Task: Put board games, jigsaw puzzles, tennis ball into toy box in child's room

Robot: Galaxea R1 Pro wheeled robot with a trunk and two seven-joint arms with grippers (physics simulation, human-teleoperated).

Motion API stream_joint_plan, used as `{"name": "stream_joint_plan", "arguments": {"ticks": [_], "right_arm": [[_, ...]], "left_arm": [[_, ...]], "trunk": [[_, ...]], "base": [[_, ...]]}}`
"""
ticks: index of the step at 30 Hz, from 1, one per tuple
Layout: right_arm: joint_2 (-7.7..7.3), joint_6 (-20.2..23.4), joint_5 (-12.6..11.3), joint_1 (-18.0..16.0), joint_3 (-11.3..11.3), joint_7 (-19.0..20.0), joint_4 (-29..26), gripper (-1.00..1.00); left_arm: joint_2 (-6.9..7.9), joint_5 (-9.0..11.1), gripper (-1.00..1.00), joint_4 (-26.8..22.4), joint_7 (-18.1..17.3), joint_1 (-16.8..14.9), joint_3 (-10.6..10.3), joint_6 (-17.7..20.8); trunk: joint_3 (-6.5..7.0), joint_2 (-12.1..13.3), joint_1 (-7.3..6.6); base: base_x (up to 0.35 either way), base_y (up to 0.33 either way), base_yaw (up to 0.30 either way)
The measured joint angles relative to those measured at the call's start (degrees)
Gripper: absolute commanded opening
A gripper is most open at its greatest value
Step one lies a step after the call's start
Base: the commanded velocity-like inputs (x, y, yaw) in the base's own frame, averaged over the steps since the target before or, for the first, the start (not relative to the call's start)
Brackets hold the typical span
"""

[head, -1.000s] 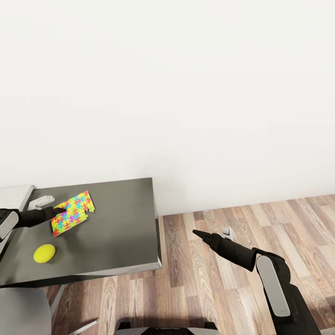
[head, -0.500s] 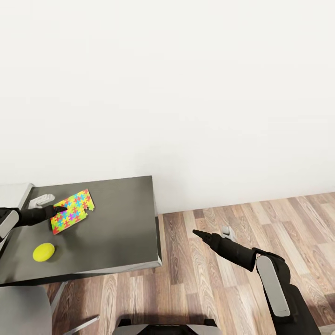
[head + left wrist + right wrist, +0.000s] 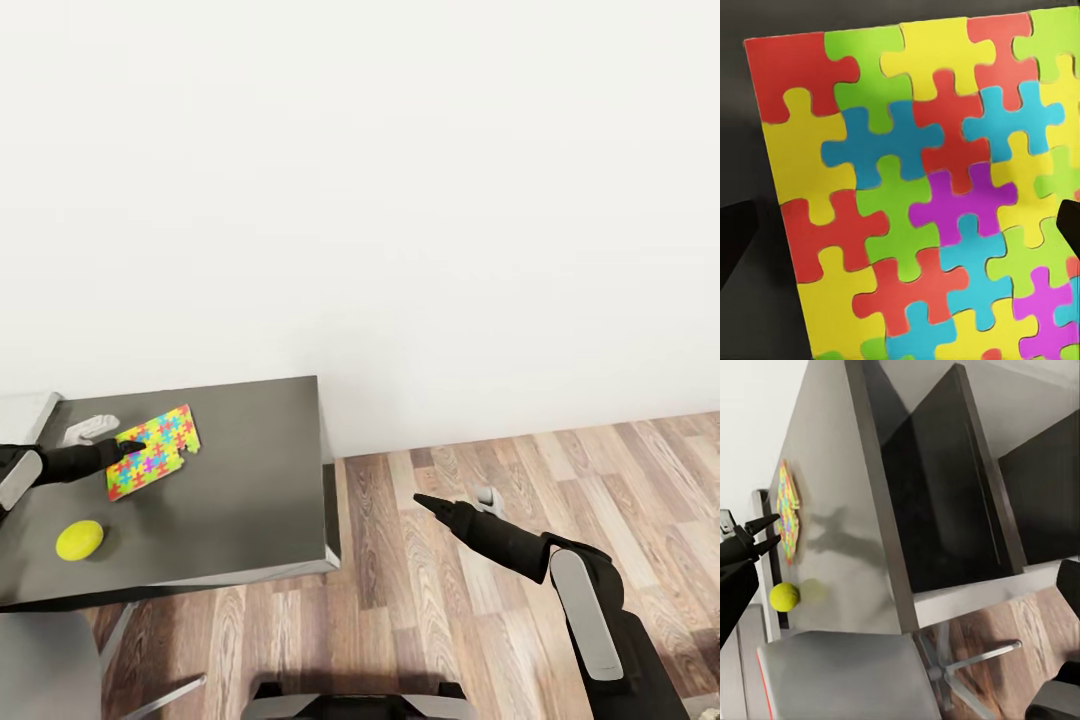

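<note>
We reach our left gripper [image 3: 132,449] across the dark table [image 3: 250,480] to the jigsaw puzzle [image 3: 152,452], its two fingers spread apart on either side of the sheet's near edge and holding it. The puzzle is held just above the tabletop near the wall. The tennis ball [image 3: 79,539] sits on the table nearer to us, apart from the puzzle. Our right gripper [image 3: 424,501] hangs over the wood floor [image 3: 430,610], fingers spread wide open, holding nothing
</note>
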Motion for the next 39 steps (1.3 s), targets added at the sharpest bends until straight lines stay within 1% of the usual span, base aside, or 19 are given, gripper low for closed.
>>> {"name": "stream_joint_plan", "arguments": {"ticks": [10,15,21,25,31,39], "right_arm": [[0.0,0.0,0.0,0.0,0.0,0.0,0.0,1.0],[0.0,0.0,0.0,0.0,0.0,0.0,0.0,1.0],[0.0,0.0,0.0,0.0,0.0,0.0,0.1,1.0],[-0.07,0.0,0.0,0.0,0.0,0.0,0.0,1.0],[-0.11,0.0,0.0,0.0,0.0,0.0,0.1,1.0],[-0.09,0.0,0.0,0.0,0.0,0.0,0.1,1.0]], "left_arm": [[-0.12,0.0,1.0,-0.5,-0.1,0.0,-0.3,0.1],[-0.13,-0.1,1.0,-0.6,-0.1,0.1,-0.4,0.1],[-0.19,-0.1,1.0,-0.6,-0.2,0.0,-0.4,0.1],[-0.24,-0.1,1.0,-0.7,-0.1,0.1,-0.4,0.0],[-0.82,0.0,1.0,-0.8,-0.1,0.0,-0.3,0.0],[-0.92,-0.1,1.0,-1.0,-0.1,0.1,-0.4,0.1]], "trunk": [[-0.01,0.0,0.01],[-0.01,0.0,0.01],[0.06,0.0,0.01],[0.07,0.0,0.01],[0.07,0.0,0.01],[0.07,0.0,0.01]], "base": [[0.0,-0.026,0.0],[0.0,-0.183,-0.029],[0.0,-0.042,-0.136],[0.0,-0.186,-0.02],[0.0,-0.104,-0.027],[0.0,-0.123,-0.005]]}}
